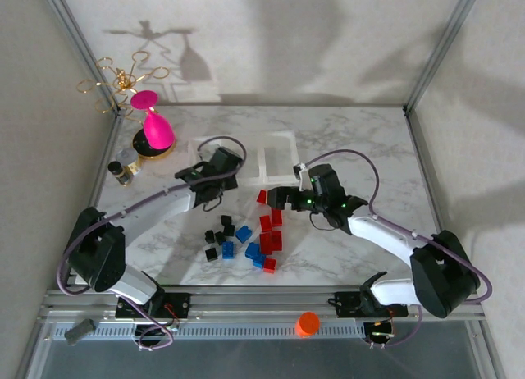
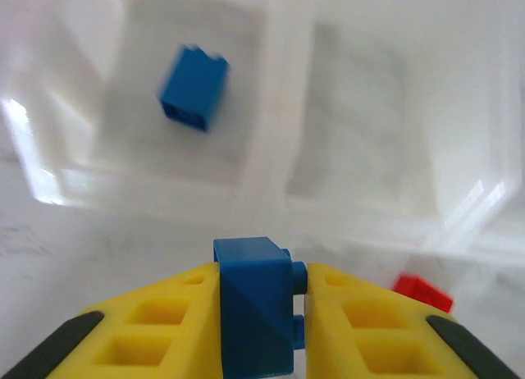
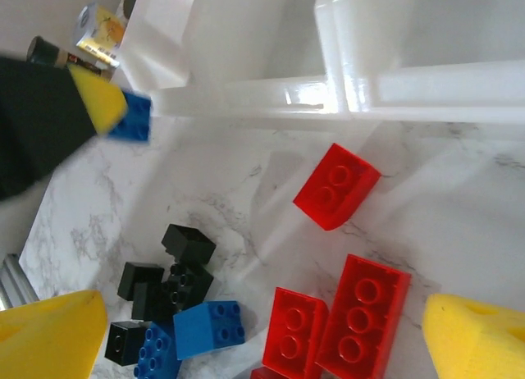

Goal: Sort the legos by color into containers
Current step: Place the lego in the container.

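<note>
One blue brick [image 2: 253,297] is pinched tight between the yellow pads of the left gripper [image 2: 261,313]. It hangs just short of the near wall of the containers [image 2: 283,108], the clear three-bin tray by the tabletop's far edge. A second blue brick [image 2: 194,88] already lies in the left bin.

Over to the right gripper [image 3: 262,346]: jaws gaping wide, nothing in them, poised right over the red bricks [image 3: 344,313] mid-tabletop. A lone red brick [image 3: 336,186] lies beside the tray's near wall, between the two grippers. Toward the near edge cluster the black bricks [image 3: 168,280] and more blue bricks [image 3: 205,330].

At the far left corner stand a pink goblet [image 1: 154,126], a gold wire stand [image 1: 123,79] and a small jar [image 1: 123,170], apart from both arms. An orange cap [image 1: 308,323] sits on the front rail.
</note>
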Robot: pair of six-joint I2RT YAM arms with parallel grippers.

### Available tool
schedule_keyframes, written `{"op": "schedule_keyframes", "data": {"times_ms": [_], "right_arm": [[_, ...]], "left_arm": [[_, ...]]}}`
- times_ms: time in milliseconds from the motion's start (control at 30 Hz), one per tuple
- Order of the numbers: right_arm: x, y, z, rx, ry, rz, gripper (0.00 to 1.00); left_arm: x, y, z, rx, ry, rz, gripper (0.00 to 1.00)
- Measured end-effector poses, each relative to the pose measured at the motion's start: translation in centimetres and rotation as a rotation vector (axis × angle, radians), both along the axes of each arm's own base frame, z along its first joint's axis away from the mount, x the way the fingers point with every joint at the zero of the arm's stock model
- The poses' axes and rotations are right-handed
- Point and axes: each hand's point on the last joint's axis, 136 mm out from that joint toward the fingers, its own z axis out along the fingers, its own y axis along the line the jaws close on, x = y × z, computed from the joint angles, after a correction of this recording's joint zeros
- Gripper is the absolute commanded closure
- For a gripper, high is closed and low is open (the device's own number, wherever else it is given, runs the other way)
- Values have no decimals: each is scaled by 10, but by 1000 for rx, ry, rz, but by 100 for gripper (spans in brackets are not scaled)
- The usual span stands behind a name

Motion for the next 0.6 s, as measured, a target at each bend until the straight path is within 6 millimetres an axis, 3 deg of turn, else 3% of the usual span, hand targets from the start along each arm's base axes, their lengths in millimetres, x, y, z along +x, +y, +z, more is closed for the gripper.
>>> {"op": "schedule_keyframes", "data": {"times_ms": [167,300,600], "right_arm": [[3,13,9,21,-19,18,1],[4,16,12,29,-26,18,1],[6,13,11,17,-31,1,1]], "left_arm": [[30,37,3,35,-23,80,71],[57,51,-11,69,-5,110,70],[102,52,-30,119,9,97,63]]}}
